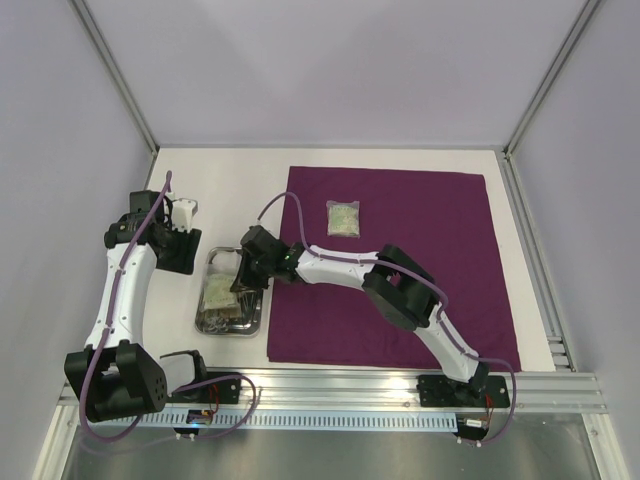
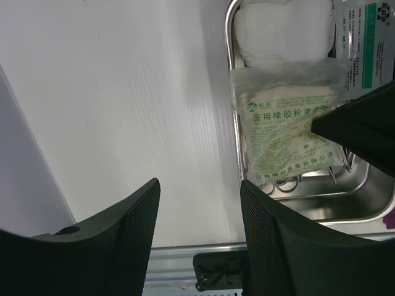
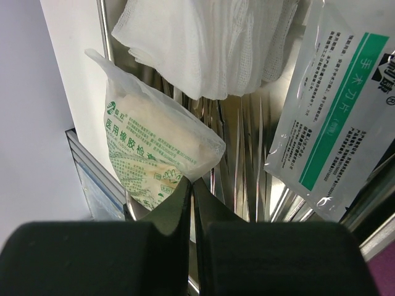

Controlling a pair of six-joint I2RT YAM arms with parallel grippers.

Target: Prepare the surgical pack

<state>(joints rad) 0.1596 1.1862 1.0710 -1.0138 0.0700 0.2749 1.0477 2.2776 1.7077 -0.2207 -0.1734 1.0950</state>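
Overhead, a white surface point(image 1: 230, 190) is enclosed by pale walls point(image 1: 60, 150). One purple sheet point(image 1: 440, 290) is spread flat. At its 9 o'clock, one steel tray point(image 1: 228, 331) is loaded with gauze point(image 3: 203, 43) and two packets point(image 3: 148, 154). A third packet point(image 1: 343, 218) is laid between 10 and 11. The left pincer point(image 2: 199, 191) is held apart, the right pincer point(image 3: 192, 185) pressed together.

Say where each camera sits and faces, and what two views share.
Top external: above and behind the bases, looking down on table, purple sheet, both arms.
Left wrist: on the left arm, looking past the open left claw at the tray.
Right wrist: on the right arm, looking over the shut right claw pinching the packet.
Shared: both wrists see packet and gauze.
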